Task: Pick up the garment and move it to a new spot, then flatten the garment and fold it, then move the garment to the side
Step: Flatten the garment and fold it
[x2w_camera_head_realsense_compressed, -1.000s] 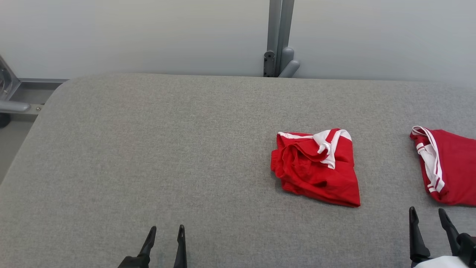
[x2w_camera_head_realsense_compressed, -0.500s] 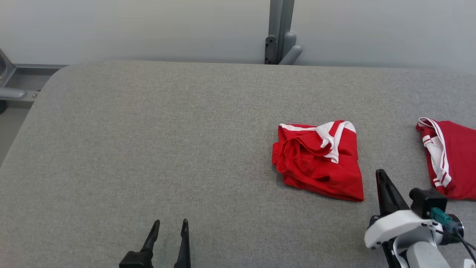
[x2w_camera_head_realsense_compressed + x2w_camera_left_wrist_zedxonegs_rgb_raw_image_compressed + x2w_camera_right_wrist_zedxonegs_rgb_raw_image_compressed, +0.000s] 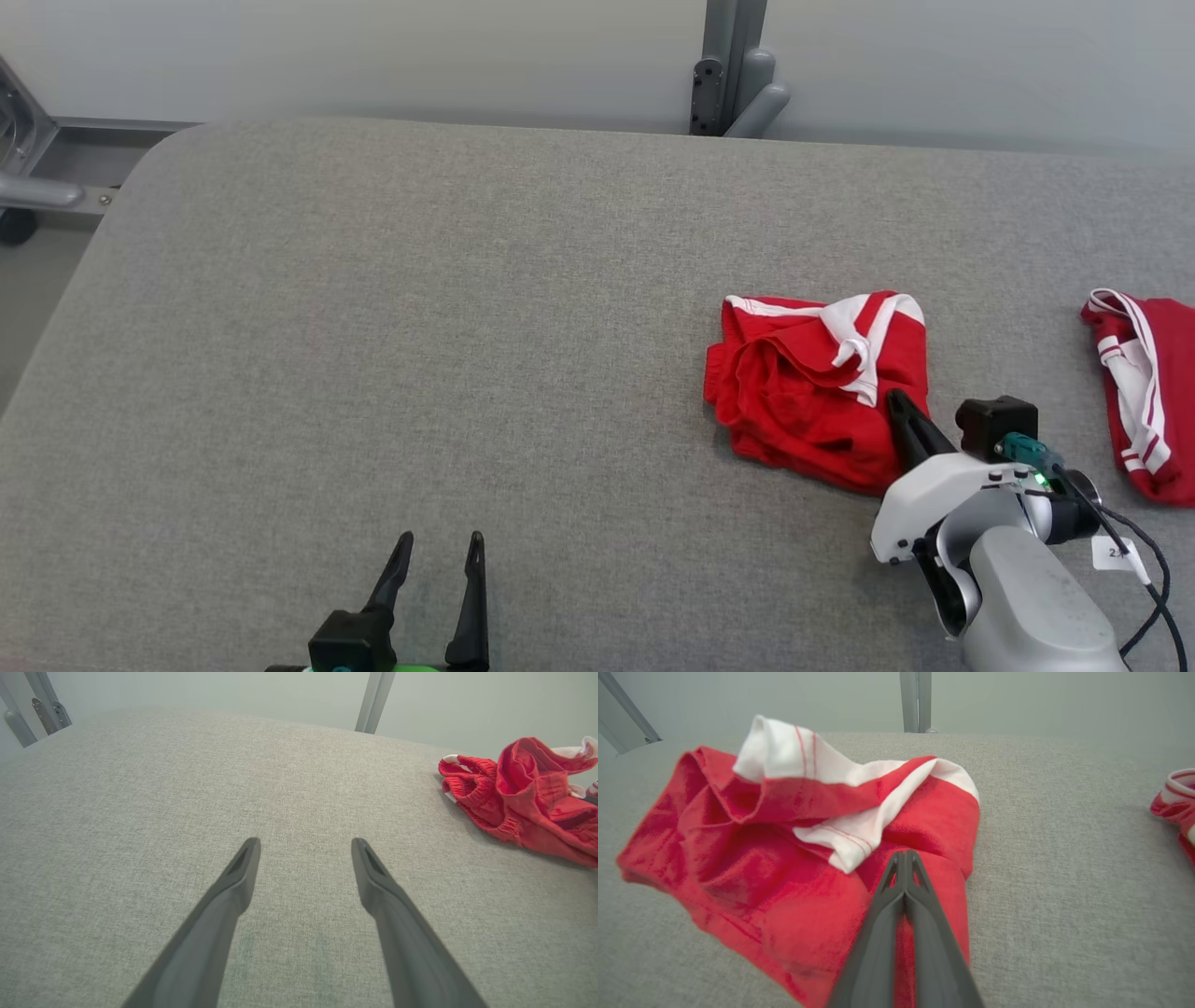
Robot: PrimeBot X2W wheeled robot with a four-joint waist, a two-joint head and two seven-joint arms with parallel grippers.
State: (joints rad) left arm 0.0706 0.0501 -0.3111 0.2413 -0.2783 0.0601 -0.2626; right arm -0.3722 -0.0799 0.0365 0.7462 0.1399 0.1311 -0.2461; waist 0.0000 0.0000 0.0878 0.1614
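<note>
A crumpled red garment (image 3: 812, 392) with white trim lies on the grey table, right of centre; it also shows in the left wrist view (image 3: 523, 798) and the right wrist view (image 3: 761, 858). My right gripper (image 3: 898, 399) is over the garment's near right corner, fingers pressed together and shut (image 3: 906, 854), with no fabric visible between them. My left gripper (image 3: 441, 546) hovers open near the table's front edge, well left of the garment, with nothing between its fingers (image 3: 306, 844).
A second red and white garment (image 3: 1153, 392) lies at the table's right edge. The grey felt table (image 3: 373, 327) stretches wide to the left. A grey post (image 3: 733, 65) stands behind the table, and a metal frame (image 3: 28, 177) sits off the far left corner.
My right gripper has shut and reached forward and left from the bottom right corner to the garment's near corner. The head camera has shifted. The left gripper stays open.
</note>
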